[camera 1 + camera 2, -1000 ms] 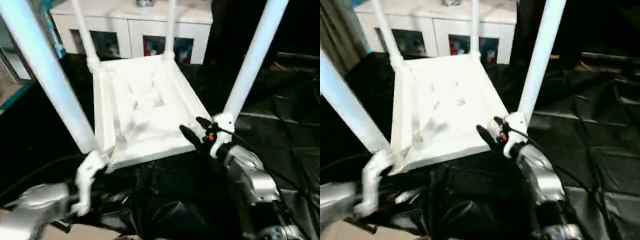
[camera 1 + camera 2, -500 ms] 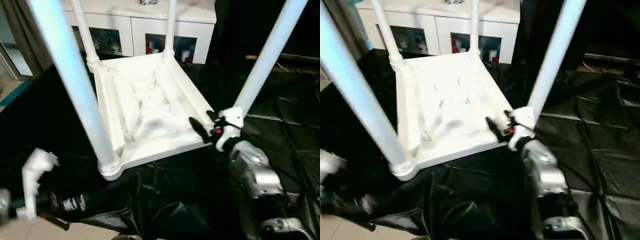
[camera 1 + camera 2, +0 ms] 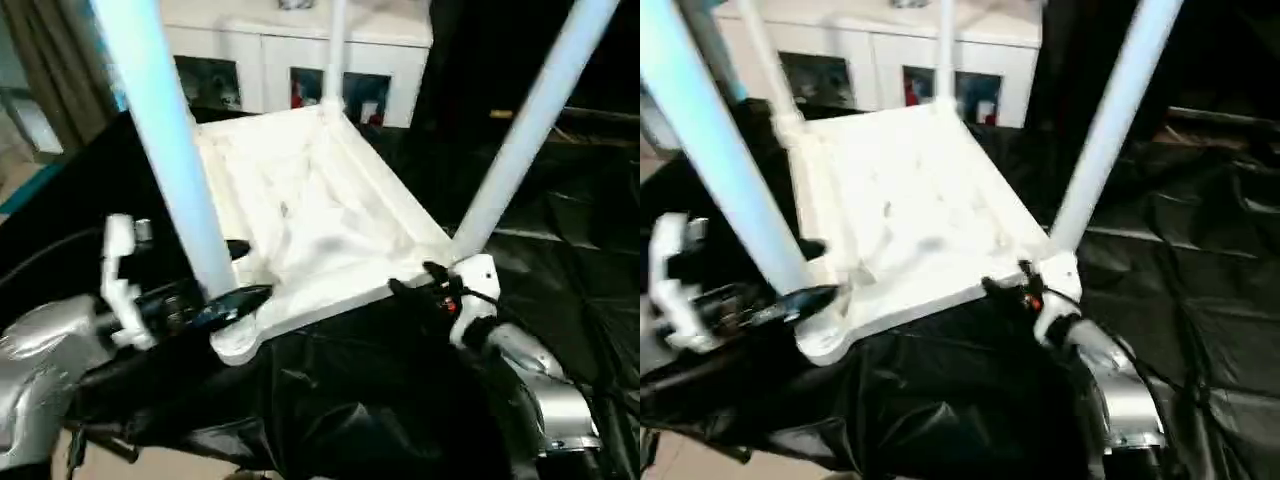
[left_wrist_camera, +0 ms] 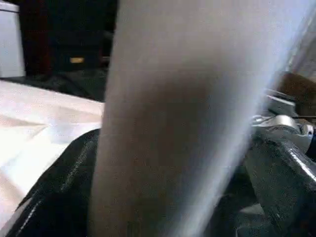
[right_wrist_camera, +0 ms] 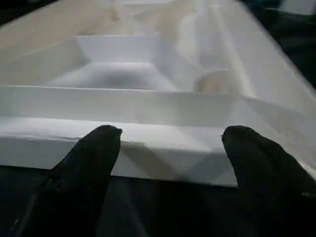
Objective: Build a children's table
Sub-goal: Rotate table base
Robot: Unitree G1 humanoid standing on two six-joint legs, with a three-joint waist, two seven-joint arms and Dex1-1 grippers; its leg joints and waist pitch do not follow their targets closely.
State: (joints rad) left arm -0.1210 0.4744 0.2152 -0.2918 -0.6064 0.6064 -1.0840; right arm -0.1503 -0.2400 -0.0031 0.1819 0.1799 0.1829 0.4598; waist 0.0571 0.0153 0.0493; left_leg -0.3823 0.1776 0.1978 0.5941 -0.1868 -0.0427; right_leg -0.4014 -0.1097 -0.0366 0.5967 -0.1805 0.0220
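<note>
Children's table (image 3: 310, 215): one item, all white plastic, lying upside down on the black-covered work table (image 3: 590, 270), ribbed underside facing up and four tubular legs rising from the rounded corner sockets. Near-left leg (image 3: 165, 150): stands up from the front corner socket nearest the robot's left arm, running out of the top of the head views; in the left wrist view it passes upright between that gripper's two black fingers. Near-right leg (image 3: 530, 125): rises at a slant from the front right corner socket. Far legs (image 3: 335, 50): two thinner-looking tubes at the back corners, partly blurred. Left gripper (image 3: 240, 270): jaws spread wide on either side of the base of the near-left leg, one finger in front of it and one behind; whether the fingers (image 4: 59, 187) actually touch the tube cannot be told, so no firm grip is recorded. Right gripper (image 3: 418, 280): jaws apart, held at the front edge of the tabletop just beside the near-right corner socket; in the right wrist view both fingertips (image 5: 101, 143) stand apart before the rim of the ribbed underside, holding nothing. White cabinet (image 3: 300, 60): behind the work table, with glass-fronted doors showing coloured items inside.
</note>
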